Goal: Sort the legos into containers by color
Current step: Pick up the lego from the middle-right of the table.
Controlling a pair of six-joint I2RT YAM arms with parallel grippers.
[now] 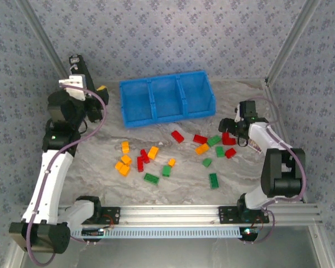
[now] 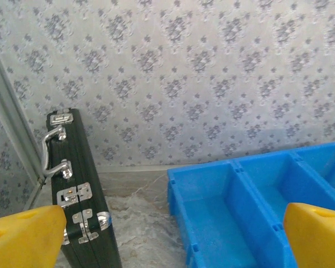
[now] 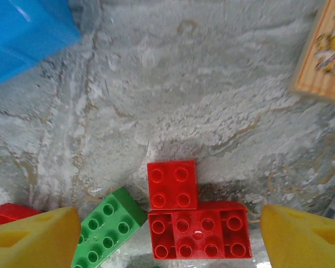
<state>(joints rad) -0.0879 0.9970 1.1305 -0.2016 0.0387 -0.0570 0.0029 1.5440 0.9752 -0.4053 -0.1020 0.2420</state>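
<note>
The right hand hangs low over the desk with its yellow fingertips spread wide and nothing between them. Directly beneath lie a long red brick and a small square red brick, touching edge to edge. A green brick sits just beside the left-side fingertip.

The risk, as I judge it, is a muddled grasp. Closing here could pinch both reds at once and let one slip on the lift, or it could drag the green brick along into the wrong compartment.

The left hand is also spread and empty, hanging near the blue tray and a black case. The other bricks are scattered mid-desk, none yet in the tray.
</note>
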